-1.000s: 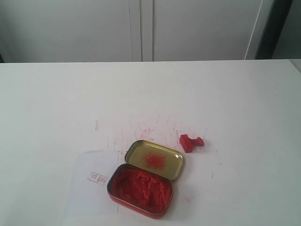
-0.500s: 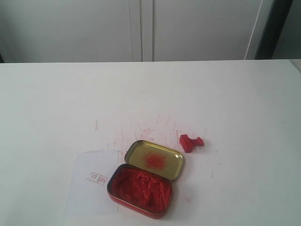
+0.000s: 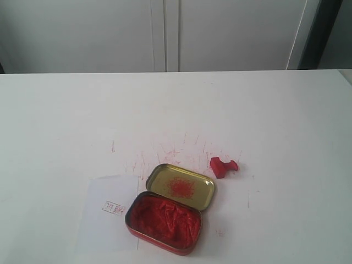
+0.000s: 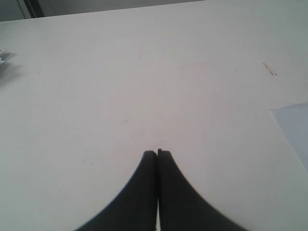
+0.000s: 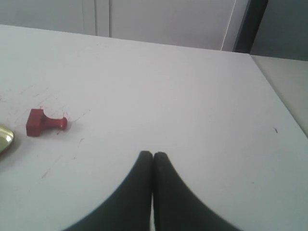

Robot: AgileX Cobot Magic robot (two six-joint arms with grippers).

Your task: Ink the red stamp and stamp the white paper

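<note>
Exterior view, lower centre of the frame: a rectangular red tin stands open on the white table, filled to its rim with lumpy red ink paste. Its gold-coloured lid lies face up just above it in the frame, touching the tin's upper edge. The lid holds only a red smudge at its centre.

The white paper lies flat in the lower left of centre, and the tin's left end overlaps its right edge. A small red rectangular imprint shows on the sheet, near the tin.

The red stamp lies on its side on the bare table, to the right of the lid and slightly above it, near but not touching it. Its long axis runs roughly left to right across the frame, rising a little to the right. The broad block end points left toward the lid and the narrower end points right. Fine red scratch marks scatter over the tabletop above the lid.

Left gripper: its dark fingers are pressed together over bare table, gripping nothing, with a corner of the paper at the frame edge. Right gripper: fingers likewise pressed together and empty, well apart from the stamp.
</note>
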